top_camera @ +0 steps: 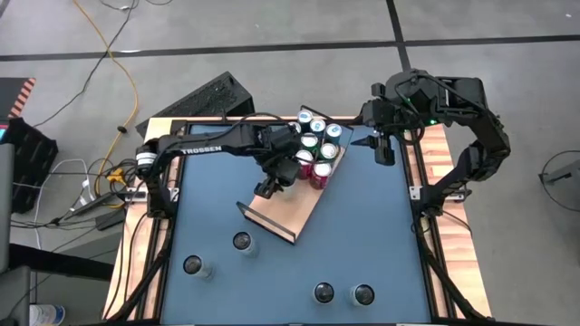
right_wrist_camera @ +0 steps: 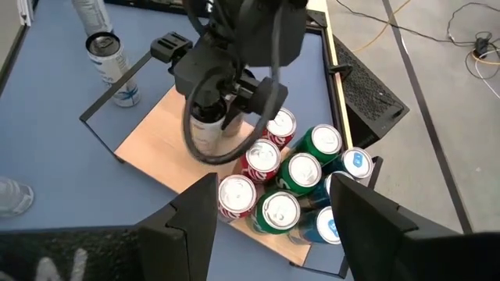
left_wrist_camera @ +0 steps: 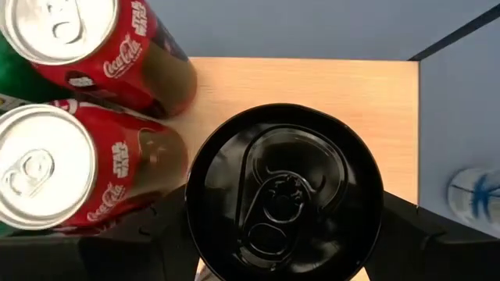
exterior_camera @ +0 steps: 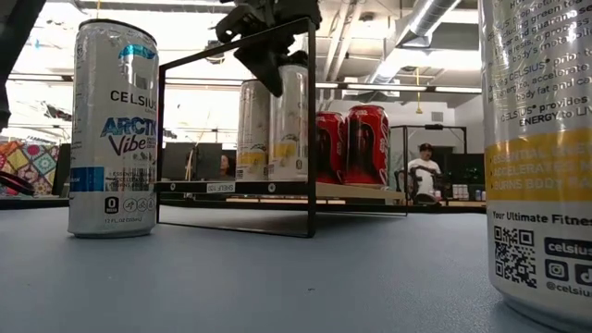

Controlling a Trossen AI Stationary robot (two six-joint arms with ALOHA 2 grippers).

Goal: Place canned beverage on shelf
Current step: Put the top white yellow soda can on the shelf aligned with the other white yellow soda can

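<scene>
The shelf (top_camera: 276, 210) is a light-wood board with a black wire rail, lying aslant mid-table. Red, green and blue cans (top_camera: 317, 145) stand packed at its far end. My left gripper (top_camera: 272, 184) is over the board just near of that cluster, shut on a pale can with a black top (left_wrist_camera: 285, 191). The can also shows in the right wrist view (right_wrist_camera: 207, 133) and the low view (exterior_camera: 289, 125). My right gripper (top_camera: 382, 145) is open and empty above the table's far right part, off the board. My left gripper pinches the black-topped can by its side wall just under the top rim (left_wrist_camera: 194, 199), one finger (left_wrist_camera: 156, 234) on each side. The fingers come from above, pointing down. The can is upright, its base (exterior_camera: 289, 176) level with the other cans' bases on the board.
Two red cans (left_wrist_camera: 86, 125) stand right beside the held can. Several loose cans stand on the blue tabletop near the front: two at the left (top_camera: 241, 241) (top_camera: 195, 265), two at the middle right (top_camera: 323, 292) (top_camera: 363, 293). The board's near half (top_camera: 272, 217) is bare.
</scene>
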